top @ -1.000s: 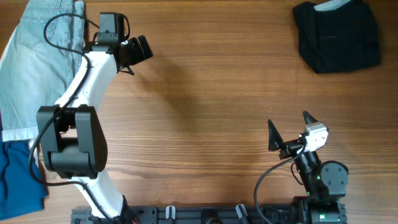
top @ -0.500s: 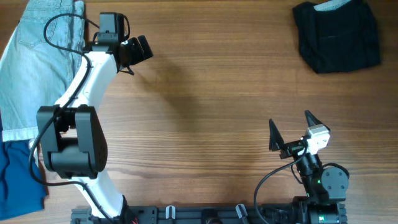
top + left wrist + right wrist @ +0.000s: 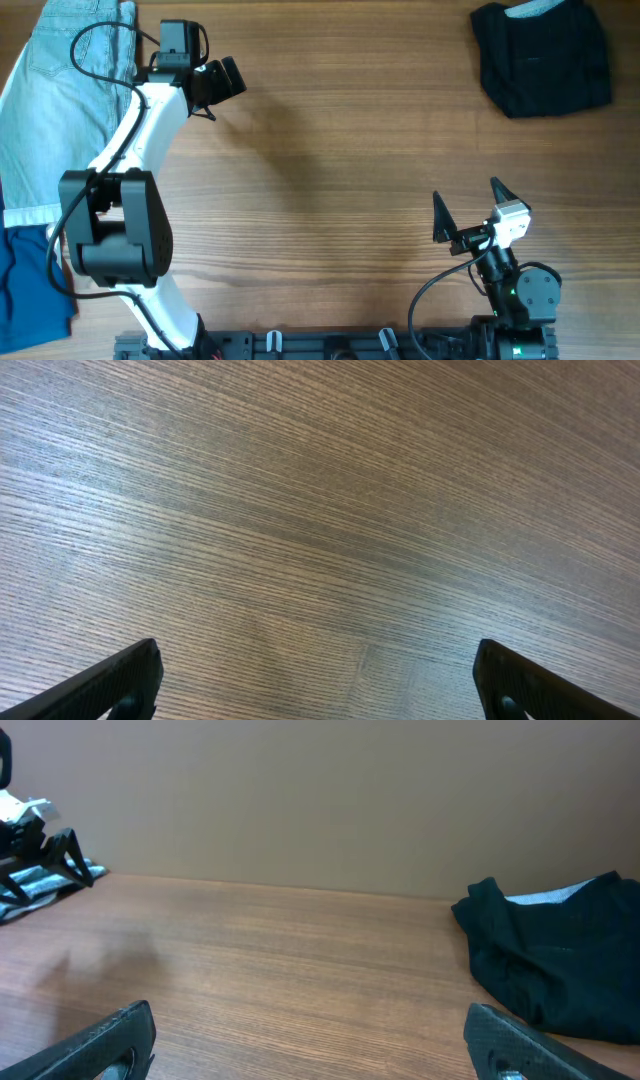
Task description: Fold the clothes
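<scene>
The black shorts [image 3: 542, 57] lie folded in a compact bundle at the table's far right corner, a strip of pale lining showing at the top edge. They also show at the right of the right wrist view [image 3: 560, 960]. My left gripper [image 3: 224, 78] is open and empty over bare wood at the far left, its fingertips wide apart in the left wrist view [image 3: 320, 680]. My right gripper [image 3: 467, 208] is open and empty near the front right, well short of the shorts; it shows in the right wrist view [image 3: 310, 1040] too.
Light-blue denim shorts [image 3: 50, 100] lie along the far left edge, beside the left arm. A bright blue garment [image 3: 28, 280] lies at the front left corner. Bare wooden table [image 3: 340, 170] stretches between the two arms.
The right arm has not moved. The left arm and the garments have not moved.
</scene>
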